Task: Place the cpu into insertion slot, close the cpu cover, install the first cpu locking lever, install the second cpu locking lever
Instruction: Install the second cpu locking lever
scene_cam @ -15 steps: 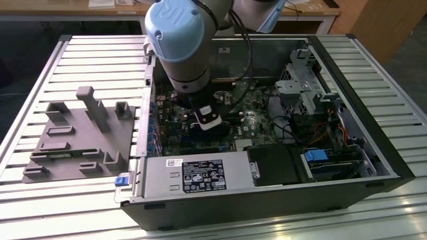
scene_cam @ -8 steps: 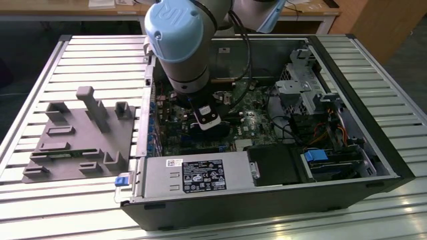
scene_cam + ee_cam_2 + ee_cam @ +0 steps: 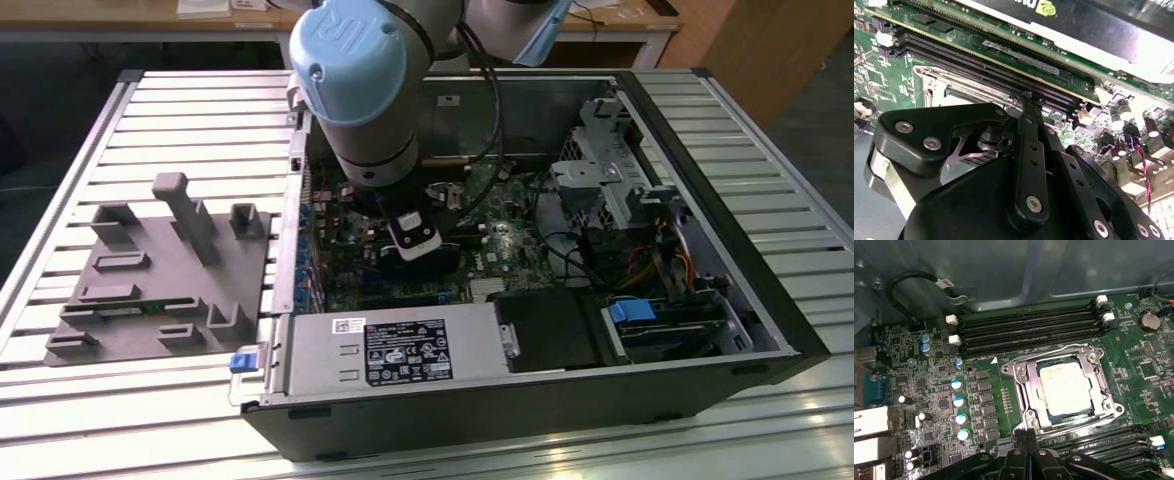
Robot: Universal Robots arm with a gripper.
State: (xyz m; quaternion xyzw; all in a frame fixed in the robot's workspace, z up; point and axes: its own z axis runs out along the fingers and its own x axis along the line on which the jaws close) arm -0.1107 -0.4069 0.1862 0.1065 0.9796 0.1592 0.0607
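- Exterior view: the arm [image 3: 363, 90] reaches down into an open computer case [image 3: 534, 400] lying on a slatted tabletop [image 3: 80, 130]. Its end effector [image 3: 416, 252] hangs low over the green motherboard [image 3: 514, 250]. A grey fixture [image 3: 147, 280] sits on the tabletop toward the exterior view's left, apart from the case.
- Second wrist view: the end effector's [image 3: 1027, 97] black fingers [image 3: 1030, 145] are pressed together with no gap between the tips, gripping nothing. The tips sit right at the edge of the silvery cpu cover [image 3: 934, 85], beside the long memory slots [image 3: 984, 67].
- First wrist view: the cpu [image 3: 1064, 388] lies seated in the insertion slot [image 3: 1052, 415]. The cpu cover [image 3: 1021, 385] is folded down around it, framing the grey metal top. The fingertips [image 3: 1027, 436] meet just beside the cover's near edge.
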